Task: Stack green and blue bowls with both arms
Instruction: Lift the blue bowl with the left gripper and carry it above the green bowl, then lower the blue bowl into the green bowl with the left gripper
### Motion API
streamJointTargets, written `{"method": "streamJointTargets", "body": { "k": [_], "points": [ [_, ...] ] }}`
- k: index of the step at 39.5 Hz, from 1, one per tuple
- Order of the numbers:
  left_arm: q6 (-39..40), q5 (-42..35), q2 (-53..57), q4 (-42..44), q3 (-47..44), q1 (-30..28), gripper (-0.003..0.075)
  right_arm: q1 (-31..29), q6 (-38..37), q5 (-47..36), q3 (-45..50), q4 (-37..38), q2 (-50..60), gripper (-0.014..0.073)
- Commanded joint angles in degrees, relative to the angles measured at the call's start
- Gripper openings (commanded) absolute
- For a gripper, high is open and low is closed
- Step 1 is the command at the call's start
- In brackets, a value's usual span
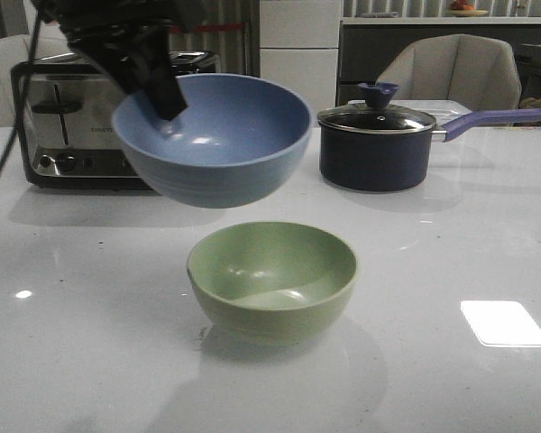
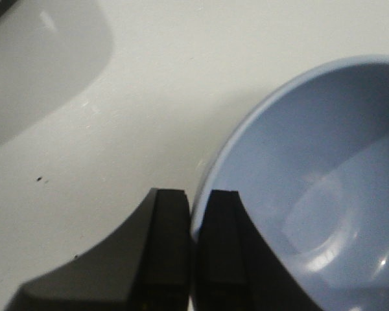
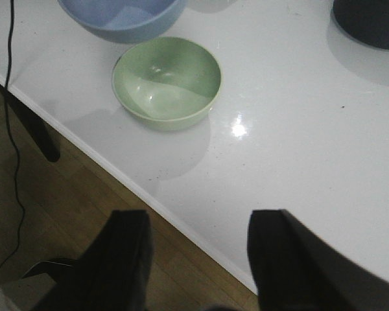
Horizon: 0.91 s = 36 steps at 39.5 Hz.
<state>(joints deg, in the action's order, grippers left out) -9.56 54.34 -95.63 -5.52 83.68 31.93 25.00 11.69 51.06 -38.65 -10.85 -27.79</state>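
The left gripper point(image 2: 193, 253) pinches the rim of the blue bowl point(image 1: 212, 135), holding it tilted in the air above and behind the green bowl point(image 1: 272, 280) on the table point(image 1: 451, 253). The right gripper point(image 3: 198, 259) hangs spread and empty. With only a rim pinch, the bowl could slip or land askew.

You see soft overhead light, bright glare patch on the white table point(image 1: 505, 323), blurred shadow under the green bowl point(image 1: 272, 280), left wrist fingers point(image 2: 165, 259) out of focus.
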Motion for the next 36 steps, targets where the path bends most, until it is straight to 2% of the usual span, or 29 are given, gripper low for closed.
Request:
{"method": "streamJointTargets", "body": {
  "k": [1, 8, 23, 36],
  "points": [
    [-0.1, -5.6, 2.7, -1.5, 1.9, 2.9, 0.0098, -0.2, 0.1, -3.8, -1.5, -0.4, -0.2, 0.0447],
    [-0.1, -7.5, 0.1, -5.9, 1.9, 4.1, 0.0098, -0.2, 0.1, -3.8, -1.5, -0.4, -0.2, 0.0447],
    [-0.1, -8.4, -7.8, -4.8, 1.9, 3.9, 0.0098, -0.2, 0.1, -3.8, -1.5, -0.4, -0.2, 0.0447],
    [0.2, -9.9, -9.6, -5.3, 1.9, 2.1, 0.0099, -0.2, 0.1, -3.8, -1.5, -0.4, -0.2, 0.0447]
  ]
}}
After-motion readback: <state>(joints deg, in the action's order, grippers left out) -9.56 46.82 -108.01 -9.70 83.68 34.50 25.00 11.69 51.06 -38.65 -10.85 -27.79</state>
